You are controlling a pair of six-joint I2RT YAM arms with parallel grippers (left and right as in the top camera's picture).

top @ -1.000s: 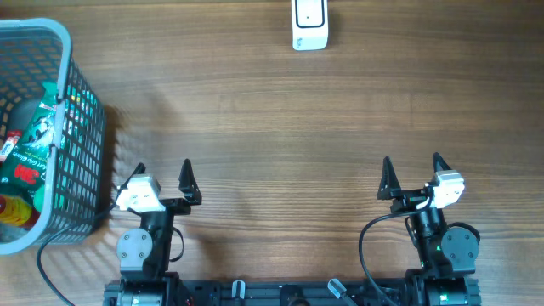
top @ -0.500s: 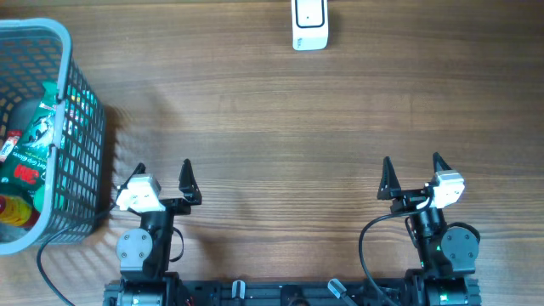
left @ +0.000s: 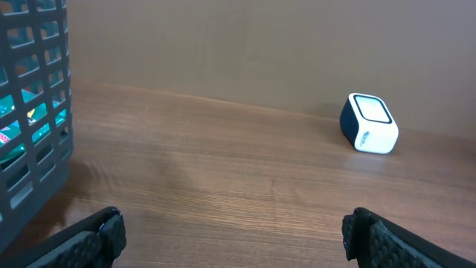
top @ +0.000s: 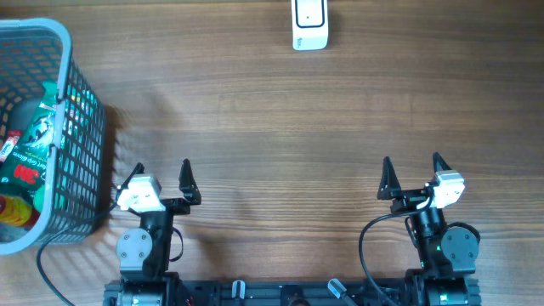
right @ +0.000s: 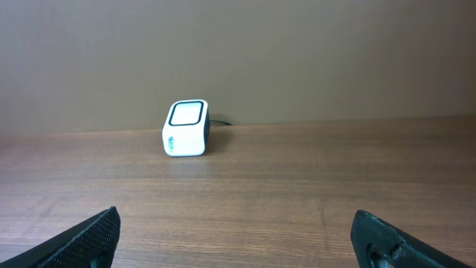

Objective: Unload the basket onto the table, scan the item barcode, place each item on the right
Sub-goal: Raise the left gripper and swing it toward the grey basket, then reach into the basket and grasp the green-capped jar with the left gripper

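A white barcode scanner (top: 309,24) with a dark face stands at the far edge of the table, also seen in the left wrist view (left: 369,123) and the right wrist view (right: 186,128). Packaged items (top: 31,151), one green, lie in the grey basket (top: 83,127) at the far left. My left gripper (top: 163,171) is open near the table's front, just right of the basket, with nothing between its fingers (left: 100,237). On the right side my right gripper (top: 411,167) is open and empty too, its fingertips (right: 93,234) wide apart.
The basket's mesh wall (left: 33,104) rises close to the left gripper's left side. A black cable (top: 367,242) loops beside the right arm's base. Bare wooden tabletop (top: 280,127) stretches between the grippers and the scanner.
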